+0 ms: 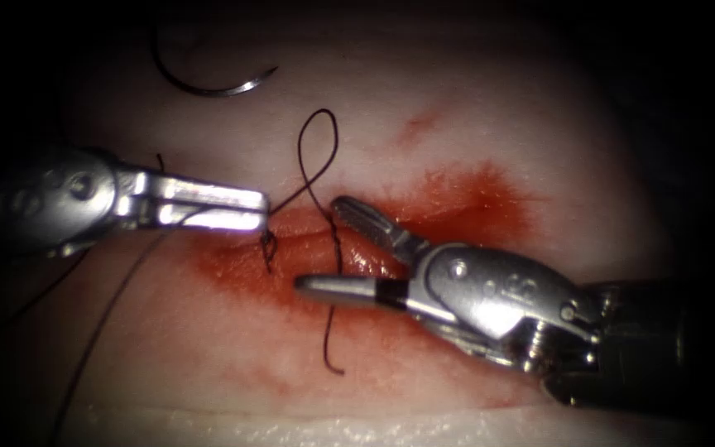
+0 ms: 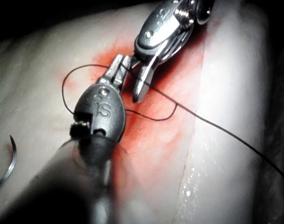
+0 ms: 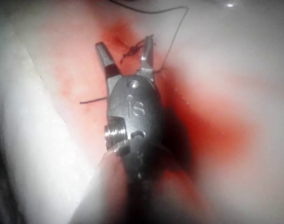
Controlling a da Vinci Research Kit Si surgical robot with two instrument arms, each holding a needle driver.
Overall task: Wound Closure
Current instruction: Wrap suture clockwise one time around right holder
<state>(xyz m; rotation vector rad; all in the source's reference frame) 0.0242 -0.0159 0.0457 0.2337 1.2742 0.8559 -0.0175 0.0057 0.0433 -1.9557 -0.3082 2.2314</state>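
The left end effector point(image 1: 263, 210) is seen pressed together on the thread point(image 1: 318, 157) just above the knot point(image 1: 267, 244), which sits at the left end of the cut point(image 1: 349, 240) in the tissue point(image 1: 457, 108). The right end effector point(image 1: 314, 244) is held spread wide, nothing being gripped between its jaws, and a strand of thread is seen running down between them and across the cut, its free end point(image 1: 337, 368) lying on the near side. The needle point(image 1: 217, 83) is left lying flat on the tissue well beyond the cut, toward the left, out of the tissue and held by neither tool. A loose loop is formed by the thread above the cut, and red fluid point(image 1: 465, 199) is spread around the wound. Several risks can be judged from this layout. If the left tool is pulled too hard, the knot could be loosened or the thread torn through the soft wound edge. Because the strand lies between the open right jaws (the only tool able to cut), it could be severed or crushed in the wrong place if those jaws are closed carelessly. The loose loop could be snagged by either jaw tip, and an unwanted tangle would be made. The unheld needle could be dragged across the tissue by any tension on the long strand, scratching the surface.
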